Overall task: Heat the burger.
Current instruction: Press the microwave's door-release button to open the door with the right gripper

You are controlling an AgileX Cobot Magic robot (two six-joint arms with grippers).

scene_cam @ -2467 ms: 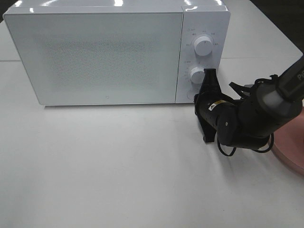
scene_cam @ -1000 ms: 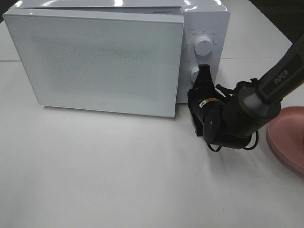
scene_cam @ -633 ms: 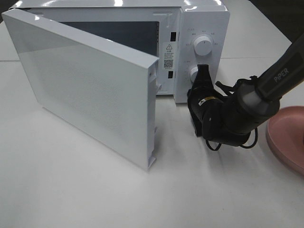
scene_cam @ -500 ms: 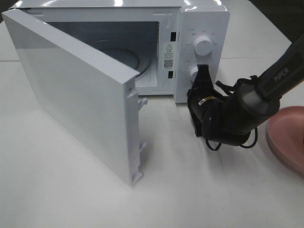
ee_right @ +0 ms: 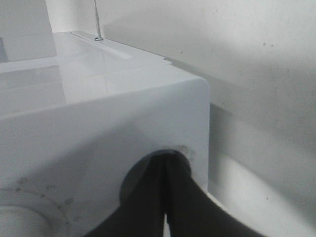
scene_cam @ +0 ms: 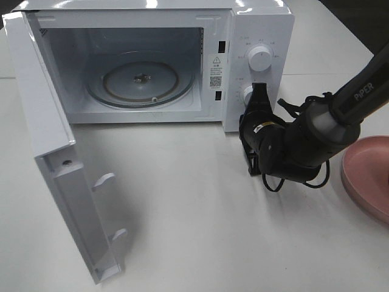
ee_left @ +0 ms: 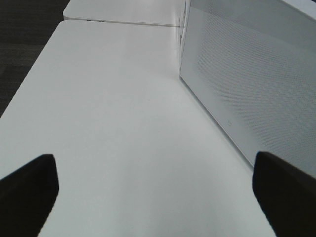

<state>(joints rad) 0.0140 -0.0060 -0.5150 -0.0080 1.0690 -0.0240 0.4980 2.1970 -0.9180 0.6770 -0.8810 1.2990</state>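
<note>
The burger is out of view in every frame. The white microwave (scene_cam: 261, 24) stands at the back with its door (scene_cam: 55, 182) swung wide open to the left, and the glass turntable (scene_cam: 140, 85) inside is bare. My right gripper (scene_cam: 258, 97) is shut, its tips against the control panel just below the lower knob (scene_cam: 249, 92). In the right wrist view the closed fingertips (ee_right: 167, 163) press into a round recess in the panel (ee_right: 98, 128). My left gripper (ee_left: 158, 190) is open with nothing between its fingers, low over the table beside the door's outer face (ee_left: 256, 84).
A round pink plate (scene_cam: 364, 176) lies at the right edge of the table, with nothing on the part that shows. The right arm (scene_cam: 316, 140) hangs between the plate and the microwave. The open door reaches nearly to the table's front edge on the left.
The microwave door has swung from partly open to wide open on the left, showing the whole cavity. My right gripper has stayed at the panel.
</note>
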